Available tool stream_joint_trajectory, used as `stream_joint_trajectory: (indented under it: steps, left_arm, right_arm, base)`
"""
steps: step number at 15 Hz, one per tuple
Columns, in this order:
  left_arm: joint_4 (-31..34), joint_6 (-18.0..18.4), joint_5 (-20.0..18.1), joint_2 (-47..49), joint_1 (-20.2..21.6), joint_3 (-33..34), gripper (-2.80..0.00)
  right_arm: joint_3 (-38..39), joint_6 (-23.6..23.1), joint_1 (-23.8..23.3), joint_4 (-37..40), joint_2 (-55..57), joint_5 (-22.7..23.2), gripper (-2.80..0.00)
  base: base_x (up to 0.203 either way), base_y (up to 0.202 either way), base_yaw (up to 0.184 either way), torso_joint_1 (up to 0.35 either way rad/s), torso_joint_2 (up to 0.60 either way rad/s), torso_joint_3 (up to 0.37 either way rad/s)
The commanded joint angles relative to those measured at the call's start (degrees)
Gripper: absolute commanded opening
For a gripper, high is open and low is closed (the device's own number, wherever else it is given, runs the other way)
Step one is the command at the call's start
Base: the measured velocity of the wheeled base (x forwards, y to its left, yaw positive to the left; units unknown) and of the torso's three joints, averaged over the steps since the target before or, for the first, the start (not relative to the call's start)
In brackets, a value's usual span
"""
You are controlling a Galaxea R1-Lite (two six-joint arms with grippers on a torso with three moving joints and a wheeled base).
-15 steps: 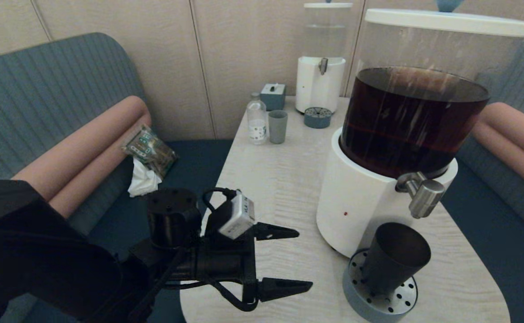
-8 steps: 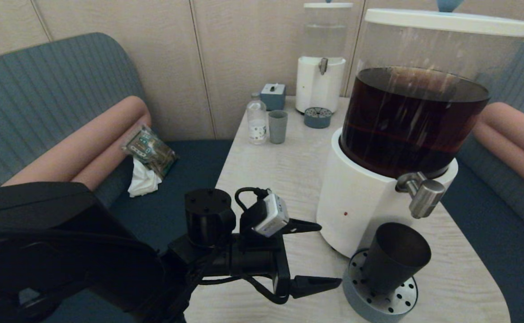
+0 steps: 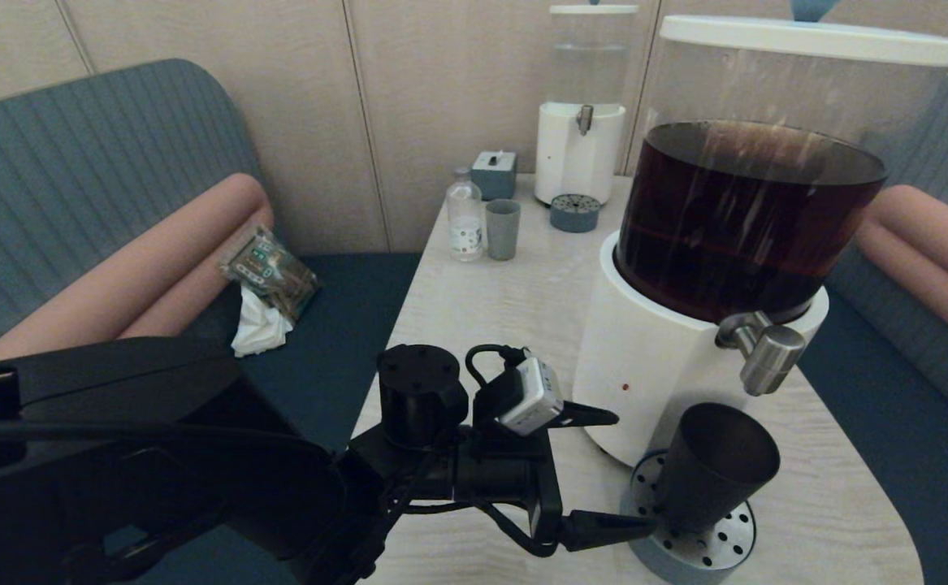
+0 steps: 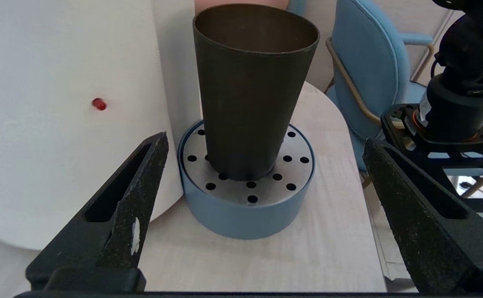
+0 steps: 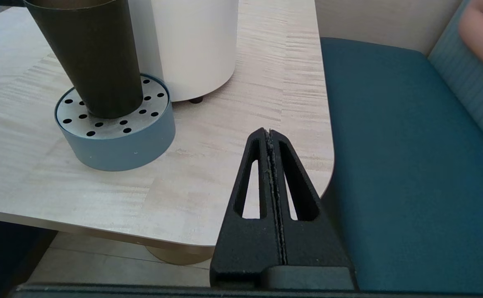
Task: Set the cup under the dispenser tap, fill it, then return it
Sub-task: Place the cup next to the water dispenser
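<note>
The matte black cup stands upright on the round blue drip tray, beneath the steel dispenser tap of the big white-based dispenser holding dark brown liquid. My left gripper is open just left of the cup, its fingertips level with the cup's lower half and not touching it. From the left wrist, the cup sits on the tray ahead of the wide-open left gripper. My right gripper is shut on nothing, low by the table's near right corner, right of the cup.
At the table's far end stand a smaller clear-liquid dispenser, a pale grey-green cup, a small bottle and a grey-blue box. A snack packet lies on the left bench. The table's rounded edge is beside the tray.
My left arm has moved right across the table, bringing its open gripper from the table's left side up to the cup. The cup has stayed on the tray.
</note>
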Motion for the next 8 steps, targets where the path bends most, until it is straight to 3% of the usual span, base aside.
stream_joint_trajectory:
  steps: [1,8]
  left_arm:
    - [-0.4,0.0,-0.3,1.4,-0.1,-1.1,0.00]
    - [-0.4,-0.8,0.0,4.9,-0.8,-6.3,0.00]
  right_arm:
    - [0.5,0.0,0.0,0.0,-0.1,0.0,-2.80]
    - [0.5,-0.1,0.0,0.0,-0.1,0.0,-2.80]
  base:
    - [0.000,0.000,0.000,0.000,0.00,0.000]
    - [0.000,0.000,0.000,0.000,0.00,0.000]
